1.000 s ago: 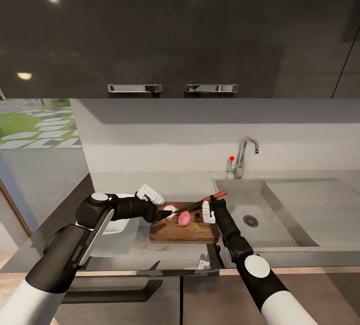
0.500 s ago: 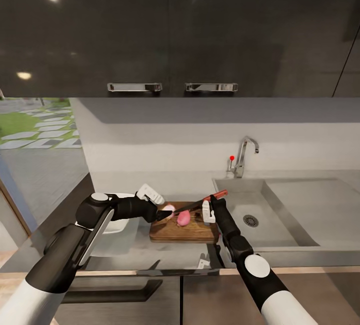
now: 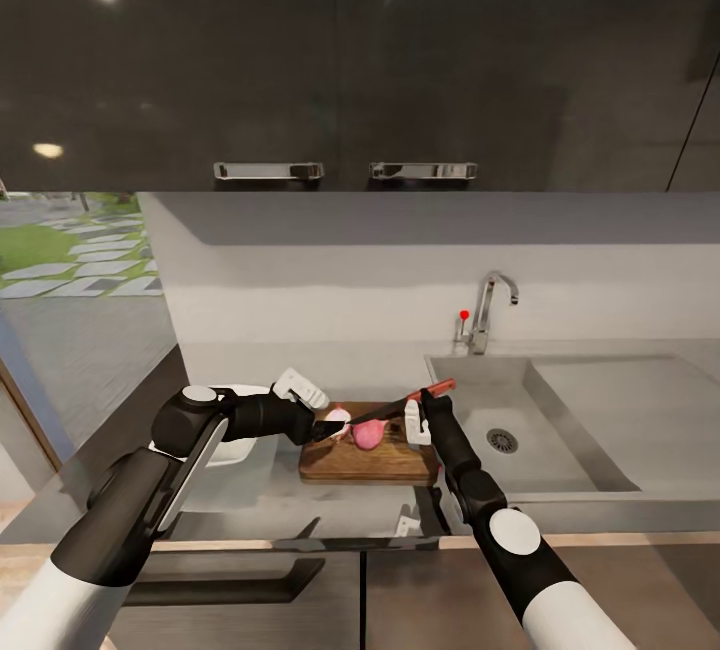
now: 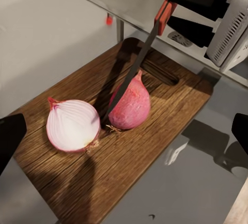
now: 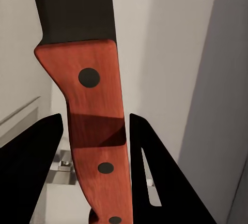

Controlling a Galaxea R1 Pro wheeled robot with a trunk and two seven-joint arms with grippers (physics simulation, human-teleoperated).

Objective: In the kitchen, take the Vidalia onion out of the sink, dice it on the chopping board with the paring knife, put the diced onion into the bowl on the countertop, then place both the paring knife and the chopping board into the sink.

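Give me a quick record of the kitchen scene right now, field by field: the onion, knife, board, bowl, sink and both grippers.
onion: two halves on the board, one cut face showing
paring knife: blade resting against the skin-side half
chopping board: on the countertop, beside the sink
bowl: white, mostly hidden behind the left arm
sink: basin holds nothing visible
right gripper: shut on the knife handle
left gripper: open, at the board's edge near the cut half
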